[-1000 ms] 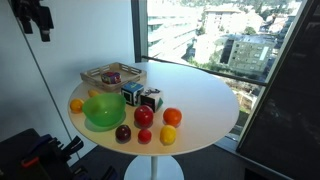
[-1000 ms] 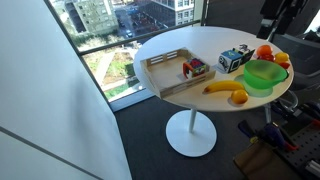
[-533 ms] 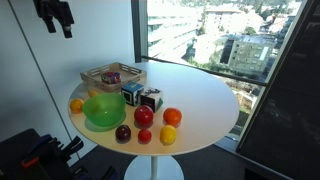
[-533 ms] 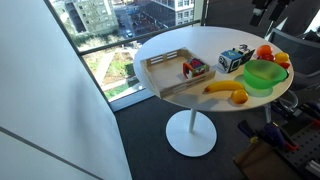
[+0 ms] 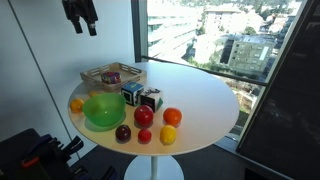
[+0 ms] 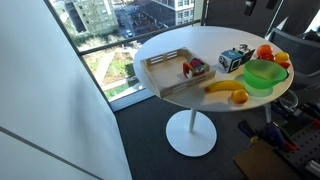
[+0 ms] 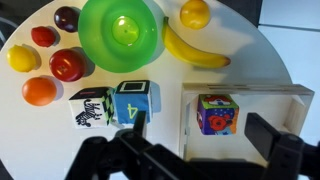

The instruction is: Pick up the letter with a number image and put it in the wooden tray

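Observation:
The letter cube with blue edges and a "4" on a blue face [image 7: 133, 102] stands on the round white table beside a darker black-and-white cube [image 7: 91, 107]. It also shows in both exterior views [image 5: 131, 93] [image 6: 229, 62]. The wooden tray [image 7: 295, 105] lies next to it and holds a colourful cube [image 7: 216, 113]. The tray shows in both exterior views [image 5: 100, 72] [image 6: 165, 72]. My gripper [image 7: 200, 130] is open and empty. It hangs high above the table [image 5: 80, 14], over the tray's near edge and beside the letter cube.
A bright-green bowl [image 7: 120, 30] stands near the cubes, with a banana [image 7: 195, 50] and an orange [image 7: 195, 13] beside it. Red, dark and yellow fruits [image 7: 66, 64] lie along the table's rim. A window wall runs behind the table [image 5: 200, 95].
My gripper has moved sideways high in the air, from beside the table toward a spot above the tray and cubes. Nothing on the table has moved.

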Robot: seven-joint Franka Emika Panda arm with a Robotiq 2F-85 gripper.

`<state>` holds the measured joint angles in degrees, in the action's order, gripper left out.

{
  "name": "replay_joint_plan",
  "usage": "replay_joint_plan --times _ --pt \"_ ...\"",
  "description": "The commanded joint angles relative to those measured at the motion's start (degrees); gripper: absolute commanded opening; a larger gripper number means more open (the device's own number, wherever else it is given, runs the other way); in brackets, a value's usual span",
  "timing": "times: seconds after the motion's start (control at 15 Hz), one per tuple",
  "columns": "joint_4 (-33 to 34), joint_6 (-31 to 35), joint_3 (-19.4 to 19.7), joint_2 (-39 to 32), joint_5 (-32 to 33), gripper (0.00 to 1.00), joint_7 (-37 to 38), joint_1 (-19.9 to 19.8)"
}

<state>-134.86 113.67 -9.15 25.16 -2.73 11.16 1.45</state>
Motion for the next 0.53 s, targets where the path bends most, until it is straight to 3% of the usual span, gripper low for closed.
replay_joint_plan --times 0.0,0.47 --pt "5.4 -1.4 0.7 -5.1 3.3 1.0 3.1 -1.3" --pt "10.0 -1.7 3.9 -12.1 5.5 1.0 -0.2 -1.6"
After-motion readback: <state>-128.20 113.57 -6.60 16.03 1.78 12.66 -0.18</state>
